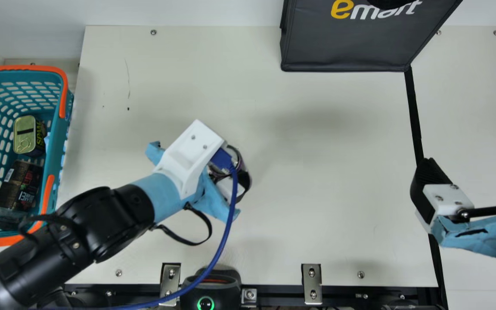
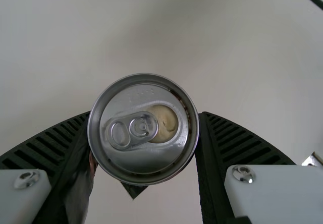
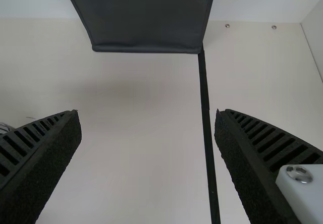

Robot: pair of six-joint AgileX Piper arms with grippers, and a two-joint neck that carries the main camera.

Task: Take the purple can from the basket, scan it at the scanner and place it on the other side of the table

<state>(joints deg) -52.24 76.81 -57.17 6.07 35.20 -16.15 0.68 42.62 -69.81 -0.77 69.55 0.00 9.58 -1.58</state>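
In the main view my left gripper point(image 1: 236, 172) is over the table's left-middle part, its wrist covering most of the can point(image 1: 241, 165) between its fingers. Seen from the left wrist, the can point(image 2: 146, 128) shows its silver lid and pull tab, and the left gripper point(image 2: 145, 133) is shut on it, a finger against each side. The right gripper point(image 1: 474, 165) is at the main view's right edge, fingers wide apart. It stands open in the right wrist view too, the gripper point(image 3: 147, 120) holding nothing. The scanner point(image 1: 207, 292) with a green light ring sits at the near edge.
A teal basket point(image 1: 52, 172) with orange handles at the left holds a yellow-lidded tin point(image 1: 25, 134) and dark packs point(image 1: 20, 185). A black bag point(image 1: 347, 43) stands at the far edge. Black tape point(image 1: 413, 112) runs down the right part of the table point(image 1: 317, 193).
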